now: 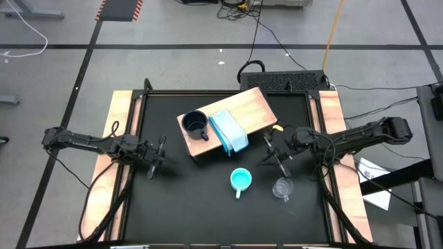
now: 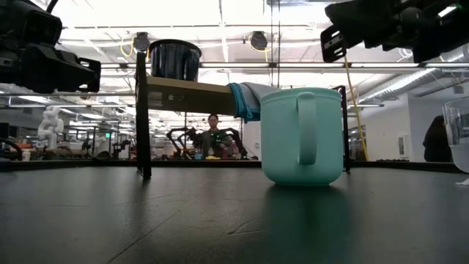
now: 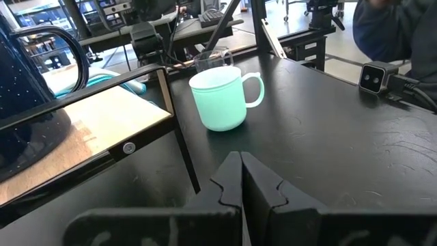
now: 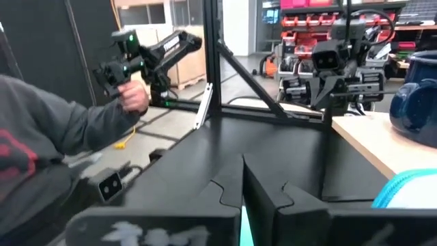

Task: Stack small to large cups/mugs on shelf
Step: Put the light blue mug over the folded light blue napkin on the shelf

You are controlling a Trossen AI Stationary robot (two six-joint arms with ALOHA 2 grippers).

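Seen from overhead, the left gripper (image 1: 158, 158) hovers at nine o'clock on the black surface (image 1: 194, 207), its fingers (image 3: 263, 191) pressed together on nothing, as its own wrist camera confirms. At centre, toward twelve o'clock, the tan shelf (image 1: 252, 107) carries the dark navy mug (image 1: 196, 124) on its left half and a pale blue folded cloth (image 1: 230, 130) just beside it. The table-height and left wrist cameras show that the shelf (image 2: 190, 94) stands raised on dark legs, mug (image 2: 174, 59) on top. The turquoise cup (image 1: 240, 180) sits at six o'clock of the shelf, on the surface, well apart from it. The clear glass mug (image 1: 282, 187) stands just at its three o'clock; the low camera catches only its edge (image 2: 459, 132). The right gripper (image 1: 275, 153) hangs at twelve o'clock of the glass mug, closed and empty in its wrist camera (image 4: 256, 188). That camera alone reveals a person's hand (image 4: 133, 96) gripping a handheld device beyond the surface; the low one shows a seated person (image 2: 214, 139) far behind.
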